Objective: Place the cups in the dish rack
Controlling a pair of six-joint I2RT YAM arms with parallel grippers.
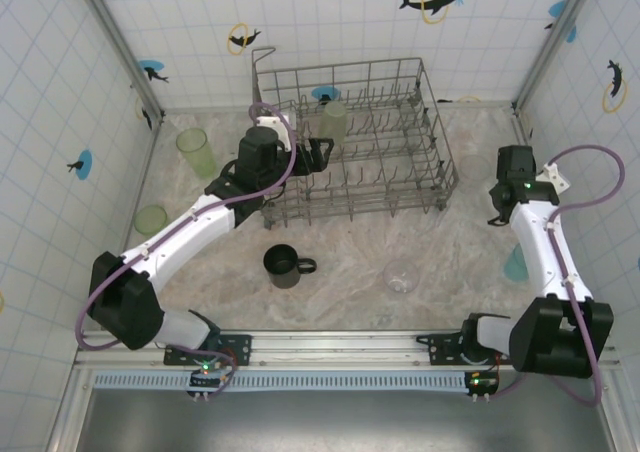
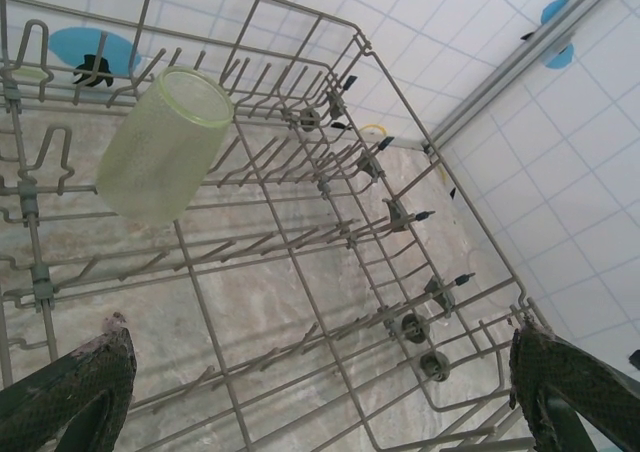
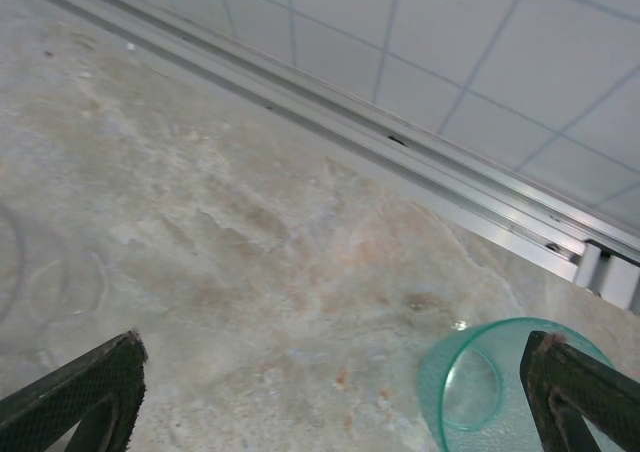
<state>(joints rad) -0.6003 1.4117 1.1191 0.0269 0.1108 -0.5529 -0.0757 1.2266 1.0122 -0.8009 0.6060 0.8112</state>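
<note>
Tumbler (image 2: 165,144) inside dish rack (image 2: 410,324), beyond spread left fingers (image 2: 75,387)

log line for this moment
left pincer open over rack | right pincer open near teal cup | green cup in rack | mug, glass on table

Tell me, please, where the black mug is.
Top view: the black mug stands on the table, nearer than the dish rack, left of the clear glass.
</note>
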